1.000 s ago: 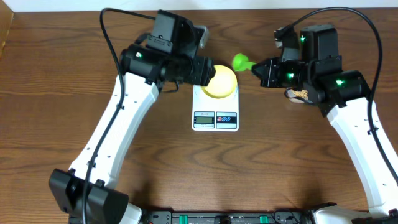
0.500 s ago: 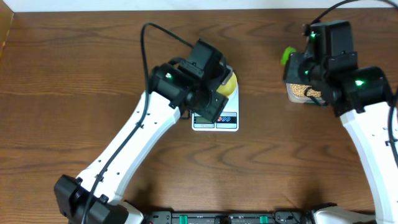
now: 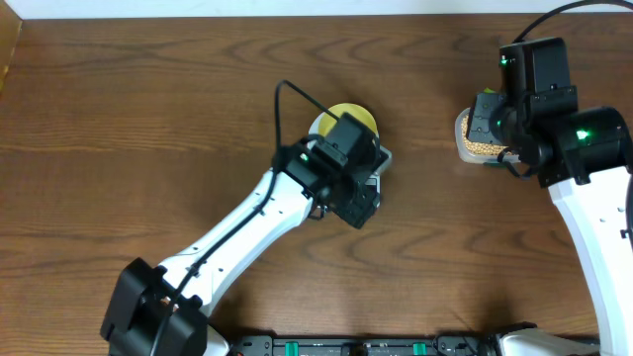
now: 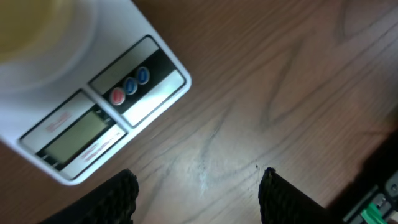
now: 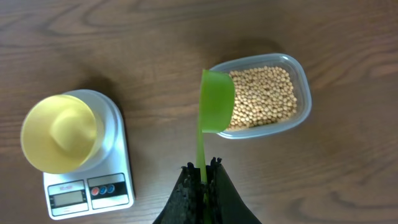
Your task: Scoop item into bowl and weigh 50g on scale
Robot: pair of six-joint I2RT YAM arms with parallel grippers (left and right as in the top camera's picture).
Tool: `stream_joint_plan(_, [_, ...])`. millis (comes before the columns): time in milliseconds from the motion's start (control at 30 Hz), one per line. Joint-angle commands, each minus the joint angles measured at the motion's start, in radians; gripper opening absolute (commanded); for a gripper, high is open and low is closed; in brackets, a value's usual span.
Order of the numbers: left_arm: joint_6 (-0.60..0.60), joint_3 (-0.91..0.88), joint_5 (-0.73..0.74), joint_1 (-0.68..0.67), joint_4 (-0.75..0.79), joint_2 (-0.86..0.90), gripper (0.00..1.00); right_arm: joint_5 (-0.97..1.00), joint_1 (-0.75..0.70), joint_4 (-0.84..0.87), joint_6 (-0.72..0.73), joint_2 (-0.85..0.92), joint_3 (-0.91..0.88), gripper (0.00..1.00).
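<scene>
Start with the wooden counter; everything else is placed from the scale. The white scale stands near the counter's middle. The clear tub stands well apart from it on your right arm's side.

The pale yellow bowl sits on the scale's round platform, behind the display, and looks empty. The beans all lie in the tub.

The right gripper is pinching the handle of the green scoop. The handle's long axis runs straight out from the gripper. The cup hangs over the tub rim on the side facing the scale, and no beans show in it. I judge the coming dip needs the cup pushed away from the scale into the beans, and your right arm is the nearer one.

The left gripper is spread and empty, over bare counter just in front of the scale's display.

The display shows no digits you can read. The red marking above it is too blurred, and the red and blue buttons carry no legible labels.
</scene>
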Motion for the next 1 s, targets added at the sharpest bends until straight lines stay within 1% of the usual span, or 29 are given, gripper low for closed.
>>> stream_joint_plan(0, [-0.032,-0.05,0.014,-0.017,0.076,0.025,0.65,0.022,-0.016,-0.014,-0.001,-0.008,0.015,0.01])
stream_joint_plan(100, [-0.072,-0.086,0.014,-0.02,0.161,0.048,0.65,0.021,-0.016,-0.023,0.0,-0.008,0.015,0.01])
stream_joint_plan(200, [-0.089,-0.103,-0.014,-0.021,0.208,0.103,0.65,0.021,-0.016,-0.031,0.007,-0.008,0.015,0.01])
stream_joint_plan(433, [-0.088,-0.103,-0.108,-0.021,0.263,0.187,0.65,0.014,-0.016,-0.04,0.015,-0.008,0.015,0.01])
stream_joint_plan(733, [-0.088,-0.103,-0.196,-0.021,0.331,0.217,0.65,0.011,-0.016,-0.045,0.018,-0.008,0.015,0.01])
stream_joint_plan(967, [-0.093,-0.103,-0.207,-0.021,0.322,0.253,0.65,0.011,-0.016,-0.045,0.018,-0.01,0.015,0.01])
